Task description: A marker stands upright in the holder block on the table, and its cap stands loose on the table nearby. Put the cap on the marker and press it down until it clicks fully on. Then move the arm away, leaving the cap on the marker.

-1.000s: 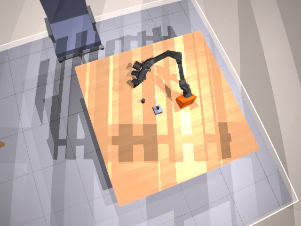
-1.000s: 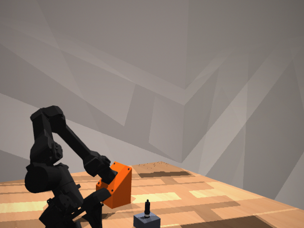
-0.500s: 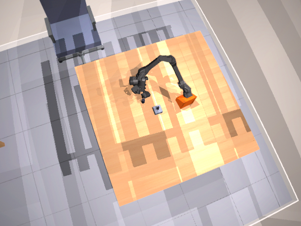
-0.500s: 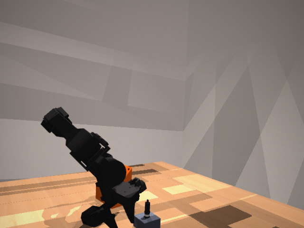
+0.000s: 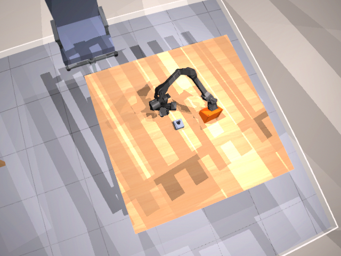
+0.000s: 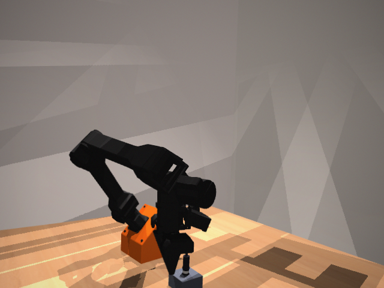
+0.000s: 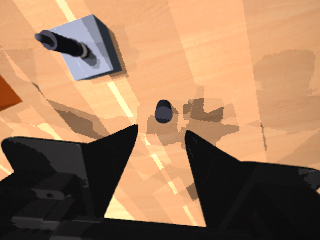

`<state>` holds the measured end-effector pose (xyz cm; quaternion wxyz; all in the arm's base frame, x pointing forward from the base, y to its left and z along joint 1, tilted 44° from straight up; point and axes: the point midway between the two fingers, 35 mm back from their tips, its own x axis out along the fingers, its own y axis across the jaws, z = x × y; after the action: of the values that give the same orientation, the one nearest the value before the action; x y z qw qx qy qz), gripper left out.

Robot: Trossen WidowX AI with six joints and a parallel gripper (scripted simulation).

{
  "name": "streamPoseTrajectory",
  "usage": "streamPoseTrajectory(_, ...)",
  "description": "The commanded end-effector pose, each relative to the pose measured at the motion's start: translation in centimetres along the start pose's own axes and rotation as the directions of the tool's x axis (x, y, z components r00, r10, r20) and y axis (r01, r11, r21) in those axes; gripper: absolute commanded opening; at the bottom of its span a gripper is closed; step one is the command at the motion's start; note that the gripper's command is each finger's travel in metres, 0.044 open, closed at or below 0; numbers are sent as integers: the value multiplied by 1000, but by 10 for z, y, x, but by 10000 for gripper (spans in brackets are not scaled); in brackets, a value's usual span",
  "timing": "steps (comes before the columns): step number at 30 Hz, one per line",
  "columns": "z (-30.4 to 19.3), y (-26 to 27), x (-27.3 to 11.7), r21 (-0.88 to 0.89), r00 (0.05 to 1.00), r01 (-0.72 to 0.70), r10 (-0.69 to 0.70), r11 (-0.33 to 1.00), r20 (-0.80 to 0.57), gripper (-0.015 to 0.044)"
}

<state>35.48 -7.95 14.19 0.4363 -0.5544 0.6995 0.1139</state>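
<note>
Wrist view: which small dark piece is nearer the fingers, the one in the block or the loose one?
The loose cap, standing on bare table just beyond the fingers; the marker stands farther off.

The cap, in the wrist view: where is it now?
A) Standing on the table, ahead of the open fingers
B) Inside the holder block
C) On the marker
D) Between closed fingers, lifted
A: the cap stands on the table, beyond the open end effector, apart from the marker.

The surface [image 5: 170, 170] shows smooth, striped pale wood with a slight sheen; the holder block [image 7: 85, 50] reads as matt grey plastic, the marker [image 7: 65, 44] and cap [image 7: 163, 111] as dark plastic, the tool [image 7: 160, 145] matt black.
</note>
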Motion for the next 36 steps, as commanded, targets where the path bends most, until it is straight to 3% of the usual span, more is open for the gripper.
streamPoseTrajectory(1,-2,-2,-3,-54,1000,11,-12,998,-25,247)
streamPoseTrajectory(5,-2,-2,-1,-54,1000,11,-12,998,-25,247)
streamPoseTrajectory(9,-2,-1,30,-54,1000,11,-13,998,-26,247)
streamPoseTrajectory(36,-3,-4,71,-53,1000,12,-13,999,-26,247)
